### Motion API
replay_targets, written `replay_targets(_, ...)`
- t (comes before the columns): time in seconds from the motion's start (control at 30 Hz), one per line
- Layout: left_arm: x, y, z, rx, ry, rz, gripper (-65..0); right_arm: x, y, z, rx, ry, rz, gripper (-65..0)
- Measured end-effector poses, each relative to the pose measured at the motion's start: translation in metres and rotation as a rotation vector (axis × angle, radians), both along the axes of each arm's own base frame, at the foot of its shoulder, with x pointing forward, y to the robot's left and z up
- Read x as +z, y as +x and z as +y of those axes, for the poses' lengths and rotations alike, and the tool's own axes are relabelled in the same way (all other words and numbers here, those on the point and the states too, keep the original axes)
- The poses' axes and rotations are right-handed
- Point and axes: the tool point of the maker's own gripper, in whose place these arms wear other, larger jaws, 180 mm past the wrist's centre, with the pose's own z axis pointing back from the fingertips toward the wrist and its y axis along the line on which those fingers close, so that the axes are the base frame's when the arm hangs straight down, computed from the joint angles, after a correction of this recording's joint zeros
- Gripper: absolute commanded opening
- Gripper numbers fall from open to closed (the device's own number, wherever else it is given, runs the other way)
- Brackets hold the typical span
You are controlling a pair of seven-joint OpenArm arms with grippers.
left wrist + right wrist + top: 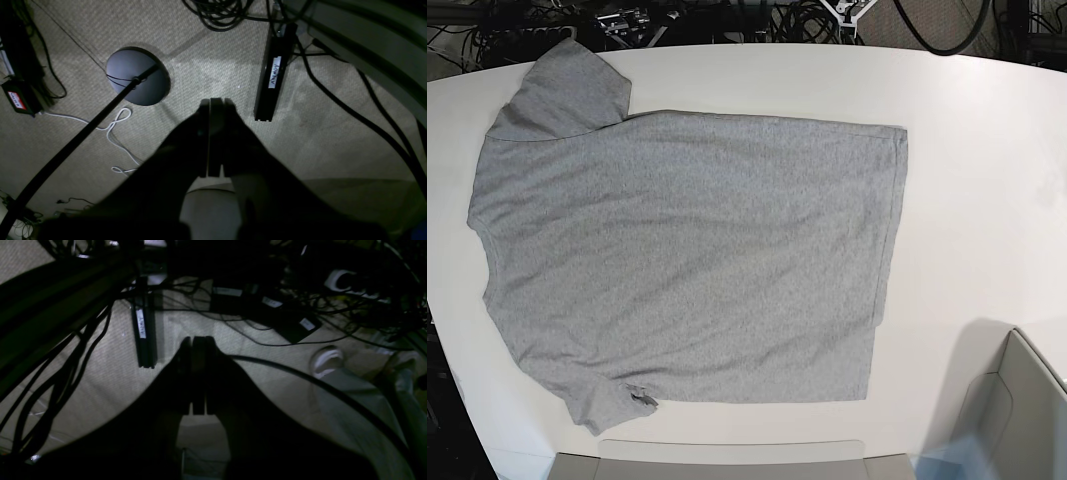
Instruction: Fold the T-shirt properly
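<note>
The heather-grey T-shirt [687,250] lies spread flat on the white table [987,180], plain side up, collar end to the left and hem to the right. One sleeve [567,90] reaches the far left corner. The other sleeve [612,405] is crumpled near the front edge. The ends of both arms show at the top edge of the base view. In the left wrist view my left gripper [213,101] is shut with nothing in it and faces carpeted floor. My right gripper [198,338] is likewise shut and empty over the floor. Neither wrist view shows the shirt.
A grey open box [1017,420] stands at the table's front right, and a flat grey panel [717,460] lies along the front edge. On the floor are a round stand base [136,76], a black bar [275,76] and several cables [267,330].
</note>
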Motion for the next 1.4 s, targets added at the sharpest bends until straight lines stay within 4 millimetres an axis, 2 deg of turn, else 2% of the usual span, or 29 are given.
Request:
replay_targets(0.23, 0.000, 0.004, 0.000, -0.001, 0.001, -0.015, -64.9, 0.000, -0.011, -0.005, 0.001, -0.008, 0.020, -64.8)
replay_targets(0.37, 0.006, 0.023, 0.009, -0.020, 0.029, -0.216, -64.9, 0.000, -0.015, -0.010, 0.002, -0.016, 0.015, -64.8)
replay_targets(0.4, 0.008, 0.022, 0.019, -0.027, 0.045, -0.237, -64.9, 0.000, -0.018, -0.010, 0.001, -0.016, 0.021, -64.8)
replay_targets(0.6, 0.013, 0.013, 0.029, -0.041, 0.066, -0.290, -64.9, 0.000, -0.050, -0.006, 0.002, -0.008, 0.076, -64.9)
replay_targets(0.67, 0.015, 0.012, 0.029, -0.043, 0.069, -0.300, -64.9, 0.000, -0.045, -0.006, 0.006, -0.007, 0.051, -64.9)
replay_targets(0.77, 0.015, 0.014, 0.030, -0.045, 0.072, -0.316, -64.9, 0.003, -0.022, 0.001, 0.016, 0.009, -0.039, -64.9)
replay_targets(0.83, 0.016, 0.016, 0.030, -0.046, 0.072, -0.323, -64.9, 0.005, -0.018, 0.006, 0.019, 0.022, -0.069, -64.9)
replay_targets(0.93, 0.017, 0.014, 0.031, -0.044, 0.075, -0.330, -64.9, 0.007, -0.035, 0.006, 0.023, 0.024, -0.053, -64.9)
replay_targets(1.0, 0.022, 0.024, 0.033, -0.049, 0.080, -0.384, -64.9, 0.009, -0.052, -0.002, 0.027, 0.013, -0.034, -64.9)
replay_targets(1.1, 0.038, 0.031, 0.049, -0.044, 0.115, -0.468, -64.9, 0.013, -0.066, -0.011, 0.041, 0.001, -0.025, -64.9)
replay_targets(1.17, 0.049, 0.028, 0.064, -0.032, 0.152, -0.498, -64.8, 0.016, -0.066, -0.009, 0.042, 0.006, -0.047, -64.9)
replay_targets(1.27, 0.061, 0.025, 0.074, -0.034, 0.174, -0.525, -64.9, 0.022, -0.072, -0.003, 0.050, 0.025, -0.072, -64.9)
replay_targets(1.4, 0.072, 0.018, 0.084, -0.050, 0.196, -0.541, -65.0, 0.033, -0.100, -0.014, 0.071, 0.017, -0.061, -64.9)
